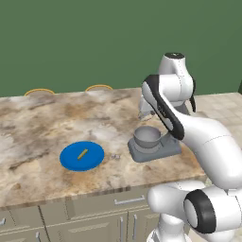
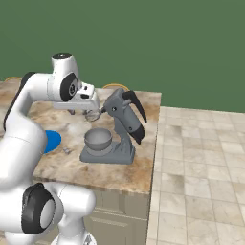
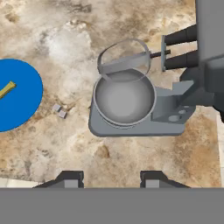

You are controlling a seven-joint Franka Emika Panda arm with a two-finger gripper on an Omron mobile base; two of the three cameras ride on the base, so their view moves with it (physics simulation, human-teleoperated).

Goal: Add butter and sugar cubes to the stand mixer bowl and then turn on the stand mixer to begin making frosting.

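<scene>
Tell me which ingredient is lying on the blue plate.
The butter, a thin yellow stick on the blue plate; the sugar cubes sit on the bare counter beside it.

Place: we see a rendered kitchen.
Counter: we note a brown marbled stone countertop [image 1: 42,120] over grey cabinet fronts with bar handles [image 1: 127,201].
Appliance: a grey stand mixer [image 2: 119,129] sits on it.
Floor: beige tiles [image 2: 201,162].
Wall: plain green [image 1: 94,38] behind.
</scene>
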